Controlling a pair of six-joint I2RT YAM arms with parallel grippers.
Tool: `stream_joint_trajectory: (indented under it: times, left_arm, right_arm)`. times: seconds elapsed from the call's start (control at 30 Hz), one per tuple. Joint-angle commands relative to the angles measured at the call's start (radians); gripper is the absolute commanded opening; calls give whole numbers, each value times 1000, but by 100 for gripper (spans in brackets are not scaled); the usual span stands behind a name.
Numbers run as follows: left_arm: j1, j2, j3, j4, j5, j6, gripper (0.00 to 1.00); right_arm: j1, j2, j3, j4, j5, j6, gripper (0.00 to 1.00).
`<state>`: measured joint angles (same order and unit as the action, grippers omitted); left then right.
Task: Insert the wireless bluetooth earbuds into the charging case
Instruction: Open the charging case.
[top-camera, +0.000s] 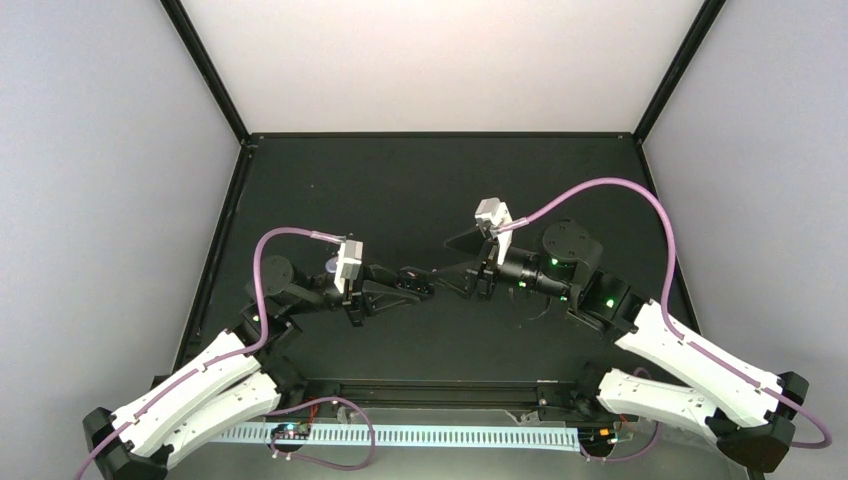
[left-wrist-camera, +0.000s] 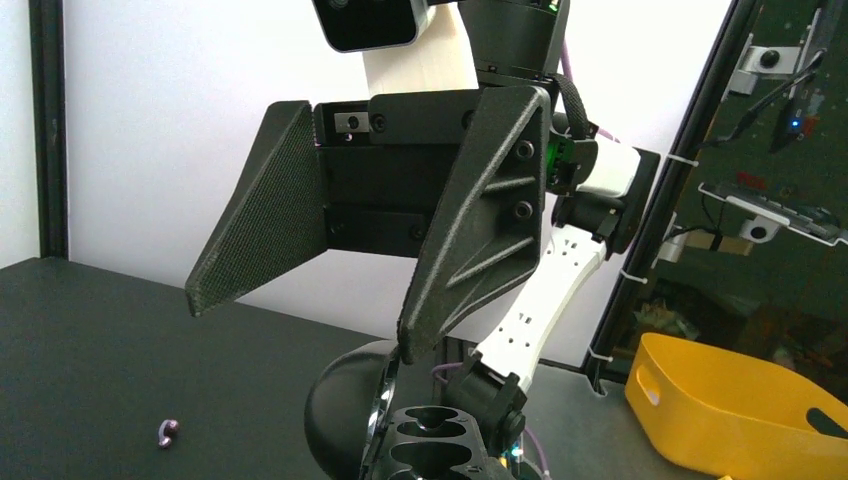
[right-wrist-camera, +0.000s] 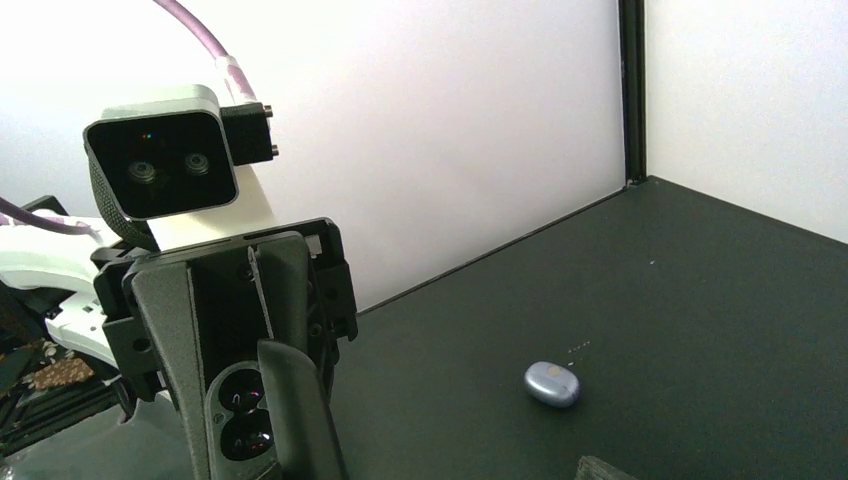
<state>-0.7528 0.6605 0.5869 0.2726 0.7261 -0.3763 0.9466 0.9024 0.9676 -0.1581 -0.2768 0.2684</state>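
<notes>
Presently in hand: the case is being held out and no bud is being carried. I judge the fetch of a bud is the step due.
Left gripper (top-camera: 420, 284): closed on the open black charging case (right-wrist-camera: 241, 418), held up off the surface with its two wells turned toward the other arm.
Right gripper (left-wrist-camera: 308, 322): jaws spread wide with nothing between them, hanging just above and in front of the held case.
Earbud (left-wrist-camera: 168, 432): one tiny purple bud lies loose on the dark surface (left-wrist-camera: 80, 350), well apart from the case.
Case contents: both wells show. They look hollow in the left wrist view, but glints in the right wrist view leave it unsure, so I cannot tell for certain whether anything is seated.
Lid (left-wrist-camera: 345, 410): a rounded black shell beside the wells, likely the lid folded back.
Pebble case (right-wrist-camera: 552, 383): pale blue-grey, shut, lying alone on the surface; inside hidden.
Yellow bin (left-wrist-camera: 730, 410): outside the frame posts; contents not visible.
Next move calls for: the Right gripper to go down over the loose bud and narrow its jaws to a fine pinch. The bud is small and rounded, so it may squirt out. Then line it up square over a well before letting go.
</notes>
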Motion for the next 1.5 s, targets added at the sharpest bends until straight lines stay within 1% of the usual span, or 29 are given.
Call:
stream_joint_trajectory:
  times: [0.0, 0.33, 0.5, 0.73, 0.8, 1.0, 1.2, 1.47]
  left_arm:
    - [-5, -22, 3, -4, -18, 8, 2]
    - [-5, -29, -2, -1, -27, -9, 2]
    - [-6, -22, 0, 7, -8, -15, 2]
    - [-6, -10, 11, 20, 36, -22, 2]
    - [-6, -12, 13, 21, 46, -21, 2]
    - [-7, 5, 21, 33, 82, -14, 2]
    - [-9, 27, 34, 35, 103, -13, 2]
    - [-11, 36, 38, 38, 104, -5, 2]
  right_arm:
    - [-5, -26, -15, 23, 21, 9, 76]
    - [-5, -2, -4, 33, -81, 11, 74]
    - [-6, 20, 14, 30, -85, 7, 69]
    - [-5, 42, 22, 13, -49, -2, 62]
    - [-5, 45, 24, 10, -52, -5, 59]
    - [-5, 48, 30, 15, -108, -6, 43]
    - [-5, 52, 37, 20, -160, -5, 33]
    - [-3, 50, 40, 7, -183, -12, 21]
